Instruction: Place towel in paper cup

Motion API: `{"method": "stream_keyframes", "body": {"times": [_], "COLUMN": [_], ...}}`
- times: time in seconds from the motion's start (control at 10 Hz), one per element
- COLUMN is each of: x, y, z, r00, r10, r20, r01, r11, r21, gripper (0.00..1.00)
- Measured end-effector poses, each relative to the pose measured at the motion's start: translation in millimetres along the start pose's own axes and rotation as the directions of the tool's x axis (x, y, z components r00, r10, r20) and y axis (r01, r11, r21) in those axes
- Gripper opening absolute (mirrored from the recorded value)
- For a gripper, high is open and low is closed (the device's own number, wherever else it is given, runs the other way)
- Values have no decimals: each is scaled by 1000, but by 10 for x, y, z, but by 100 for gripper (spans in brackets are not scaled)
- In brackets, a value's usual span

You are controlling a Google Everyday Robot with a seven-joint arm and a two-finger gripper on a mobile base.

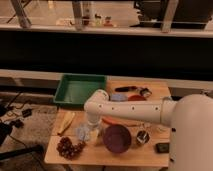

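Note:
A pale, bluish towel lies crumpled on the wooden table (150, 156) near its front left. A small whitish piece right beside the towel is part of my gripper. My white arm reaches in from the right and bends down at the wrist. My gripper (90, 124) hangs just above and behind the towel. Its tips are hidden against the pale cloth.
A green tray (80, 89) sits at the back left. A purple bowl (117, 138) is right of the towel, with grapes (69, 147) at the front left, a banana (65, 122), a carrot (119, 121), a small metal cup (142, 137) and a black item (162, 147).

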Motion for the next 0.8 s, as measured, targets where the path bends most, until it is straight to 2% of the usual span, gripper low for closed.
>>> {"method": "stream_keyframes", "body": {"times": [0.4,0.8], "x": [71,126], "y": [28,63], "z": [90,119], "r00": [1000,999], "r10": [-2,-37], "r20": [0,7], "r01": [2,37], "r11": [1000,999], "r21": [-13,-16], "gripper": [80,78]}}
